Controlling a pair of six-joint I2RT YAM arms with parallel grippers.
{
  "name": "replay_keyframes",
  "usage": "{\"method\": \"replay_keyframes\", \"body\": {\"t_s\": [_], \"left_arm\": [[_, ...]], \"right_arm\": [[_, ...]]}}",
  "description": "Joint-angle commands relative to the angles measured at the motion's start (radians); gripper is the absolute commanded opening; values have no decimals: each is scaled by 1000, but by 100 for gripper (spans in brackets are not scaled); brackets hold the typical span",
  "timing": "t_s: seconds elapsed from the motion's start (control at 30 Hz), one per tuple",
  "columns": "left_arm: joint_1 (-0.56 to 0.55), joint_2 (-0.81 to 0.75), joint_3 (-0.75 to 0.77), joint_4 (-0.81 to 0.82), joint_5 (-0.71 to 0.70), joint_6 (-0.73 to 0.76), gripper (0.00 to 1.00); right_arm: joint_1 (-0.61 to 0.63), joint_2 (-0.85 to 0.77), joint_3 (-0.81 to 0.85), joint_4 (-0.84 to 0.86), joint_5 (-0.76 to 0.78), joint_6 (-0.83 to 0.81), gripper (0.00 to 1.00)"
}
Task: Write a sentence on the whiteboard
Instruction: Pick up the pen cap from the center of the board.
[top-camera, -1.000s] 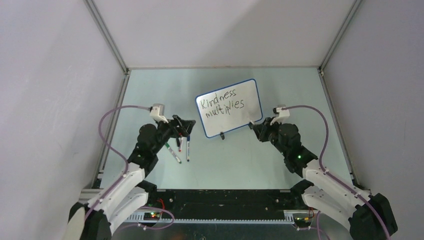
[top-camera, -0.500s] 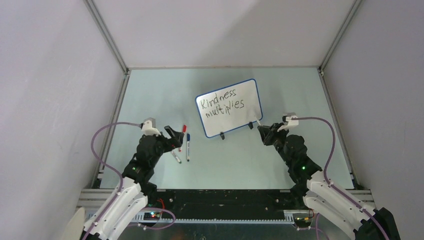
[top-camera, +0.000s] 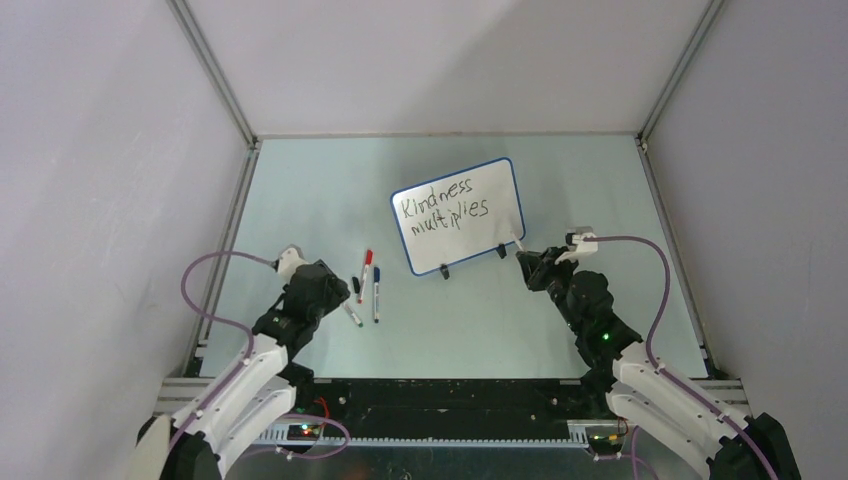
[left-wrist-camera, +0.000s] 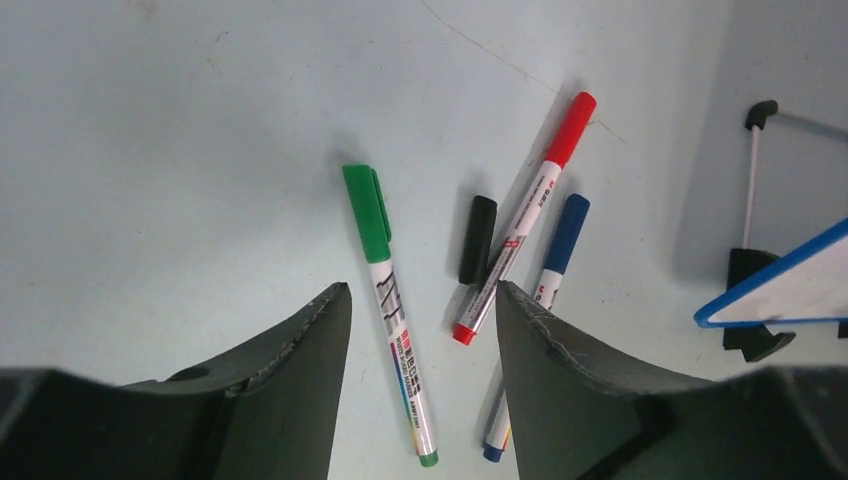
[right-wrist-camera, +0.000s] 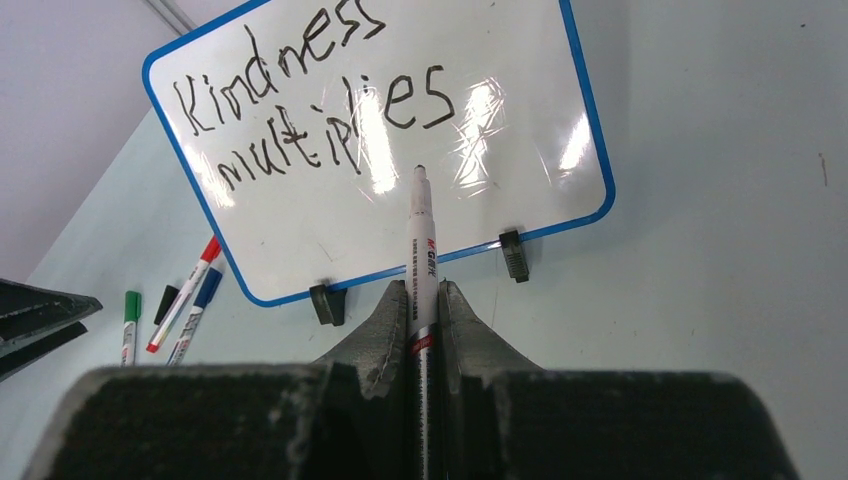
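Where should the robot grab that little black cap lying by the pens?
From straight above, pinching across the black cap near its far end. It lies flat on the table, and the red marker angles away from it there, so that end probably leaves the most room.

On the table (left-wrist-camera: 150, 150), green marker (left-wrist-camera: 385, 290) between left fingers (left-wrist-camera: 290, 370); black cap (left-wrist-camera: 478, 238), red marker (left-wrist-camera: 525, 215), blue marker (left-wrist-camera: 557, 245) ahead; whiteboard (right-wrist-camera: 520, 120) beyond right fingers (right-wrist-camera: 385, 330).

Glossy white whiteboard (right-wrist-camera: 500, 170) with glare streaks, smooth plastic marker (right-wrist-camera: 420, 240), matt pale table (left-wrist-camera: 150, 150) lightly scratched, matt black left hand (left-wrist-camera: 420, 298).
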Motion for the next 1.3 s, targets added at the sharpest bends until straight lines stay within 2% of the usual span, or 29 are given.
{"method": "replay_keyframes", "body": {"t_s": [0.0,0.2,0.37,1.0,1.27], "left_arm": [[2,99,119,-80,-68,-55,61],[-18,310,300,-181,-18,25,63],[-38,438,404,-231,-35,85,59],[-75,697,460,-139,-9,98,47],[-82,792,513,-213,-81,56,38]], "right_arm": [[4,0,3,55,19,-1,0],[5,7,3,57,17,4,0],[5,10,4,58,19,5,0],[4,5,3,57,24,-1,0],[6,1,2,54,24,-4,0]]}}
